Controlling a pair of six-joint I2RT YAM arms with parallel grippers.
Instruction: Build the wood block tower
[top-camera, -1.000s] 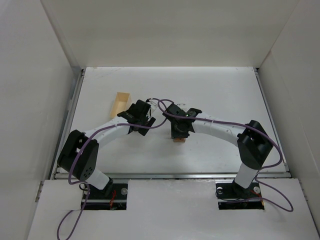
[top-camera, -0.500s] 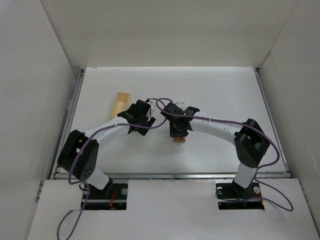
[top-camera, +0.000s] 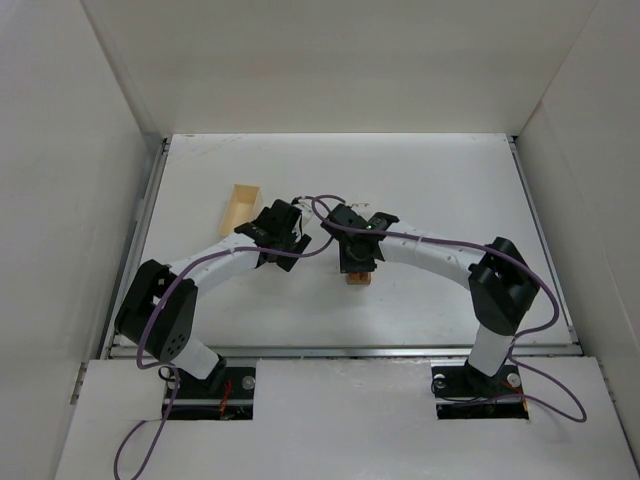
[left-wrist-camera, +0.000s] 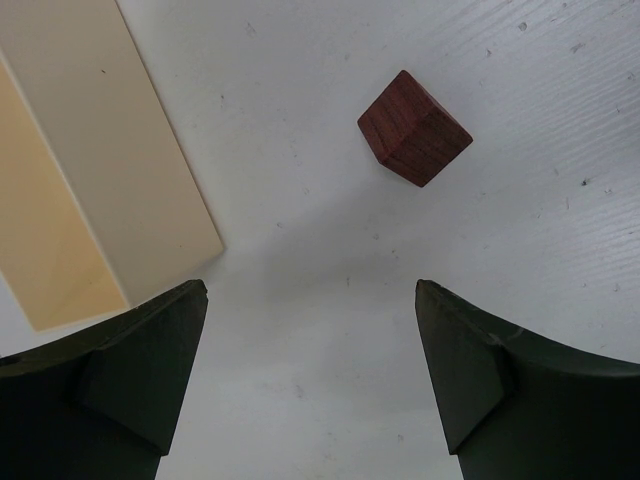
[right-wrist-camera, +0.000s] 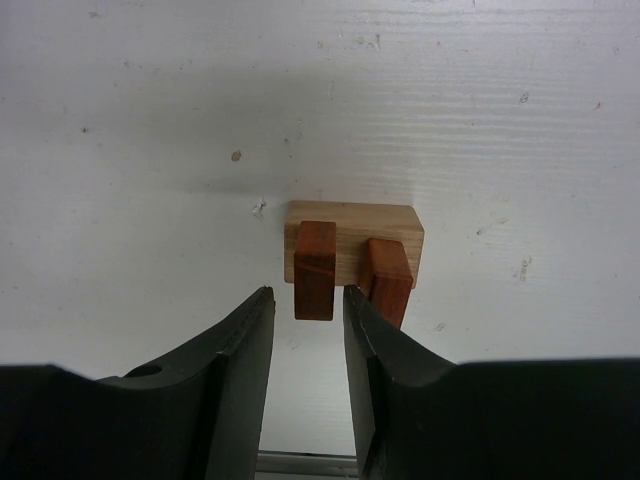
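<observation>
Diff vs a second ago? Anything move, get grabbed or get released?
The right arm edged slightly toward the left arm, carrying the right claw along; no grab or release visible. The left claw, tray, loose dark block and block stack stayed put.

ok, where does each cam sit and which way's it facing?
Top external: above and behind, facing down at the table; left arm and right arm show.
Left wrist: down past the open left gripper at a dark cube and the tray.
Right wrist: down past the right gripper at the tan block with two reddish blocks.
Shared: the tray, in top and left wrist.
</observation>
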